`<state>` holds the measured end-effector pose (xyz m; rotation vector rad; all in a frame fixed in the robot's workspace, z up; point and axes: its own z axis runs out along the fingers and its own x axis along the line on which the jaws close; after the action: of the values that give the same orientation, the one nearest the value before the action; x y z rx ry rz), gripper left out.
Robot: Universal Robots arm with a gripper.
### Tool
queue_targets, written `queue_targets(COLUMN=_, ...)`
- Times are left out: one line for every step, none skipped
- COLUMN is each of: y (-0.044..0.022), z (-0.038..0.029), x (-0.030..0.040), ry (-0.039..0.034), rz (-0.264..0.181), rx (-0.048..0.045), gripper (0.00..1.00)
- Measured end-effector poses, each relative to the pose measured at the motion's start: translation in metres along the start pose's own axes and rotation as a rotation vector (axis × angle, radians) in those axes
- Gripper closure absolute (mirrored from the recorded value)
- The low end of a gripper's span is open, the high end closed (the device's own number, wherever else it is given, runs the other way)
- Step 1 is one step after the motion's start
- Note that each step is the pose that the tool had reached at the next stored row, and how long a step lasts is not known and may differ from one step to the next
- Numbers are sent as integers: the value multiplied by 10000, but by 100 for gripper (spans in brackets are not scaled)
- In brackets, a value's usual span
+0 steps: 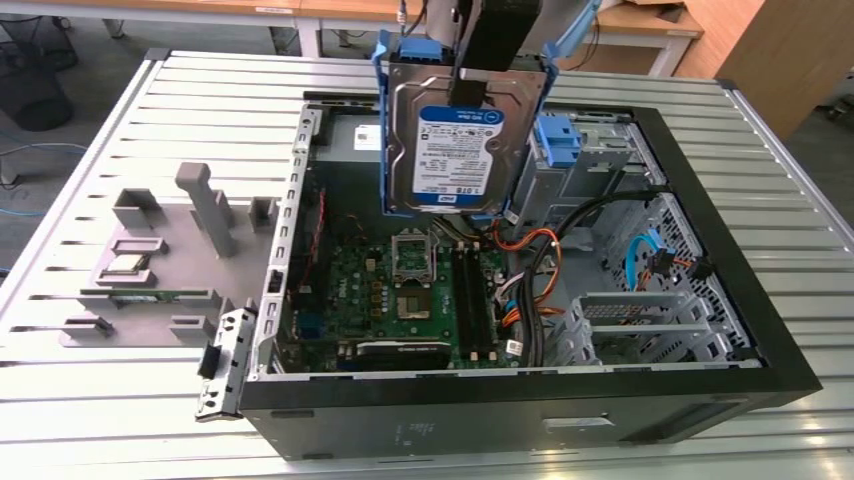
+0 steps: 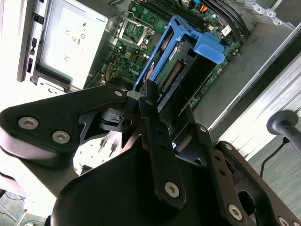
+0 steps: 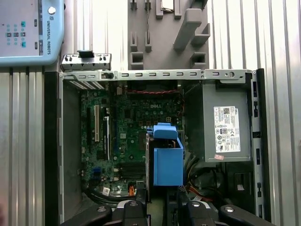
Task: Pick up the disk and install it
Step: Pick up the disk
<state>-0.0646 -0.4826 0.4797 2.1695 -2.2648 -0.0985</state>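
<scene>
The pincer point(image 1: 467, 88) is clamped on the upper end of the disk point(image 1: 458, 140), which hangs in the air over the open computer case point(image 1: 747, 330) on the worktop point(image 1: 134, 130). I'd say it's held high so it clears the case walls and cables point(image 1: 534, 250). Its long axis stands upright, with the label facing the exterior view and the lower short end pointing down at the circuit board point(image 1: 387, 290).

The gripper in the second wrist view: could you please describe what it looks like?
It is a matte black metal gripper with broad rounded linkage plates fastened by silver round-headed screws, and slim black bar-shaped fingers.
</scene>
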Motion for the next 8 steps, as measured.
queue_targets(y=-7, z=-1, x=0, ry=1, rz=-1, rx=0, gripper=65)
queue_targets(y=-14, z=-1, x=-1, ry=0, rz=0, rx=0, gripper=65)
queue_targets(y=-23, z=-1, x=-1, ry=0, rz=0, rx=0, gripper=65)
queue_targets(y=-34, z=-2, x=-2, ry=1, rz=1, rx=-1, gripper=65)
queue_targets(y=-45, z=-2, x=-2, ry=1, rz=0, rx=0, gripper=65)
queue_targets(y=-57, z=-3, x=-3, ry=0, rz=1, rx=0, gripper=65)
queue_targets(y=-70, z=-3, x=-3, ry=0, rz=1, rx=0, gripper=65)
queue_targets(y=-85, z=-4, x=-4, ry=0, rz=0, rx=0, gripper=65)
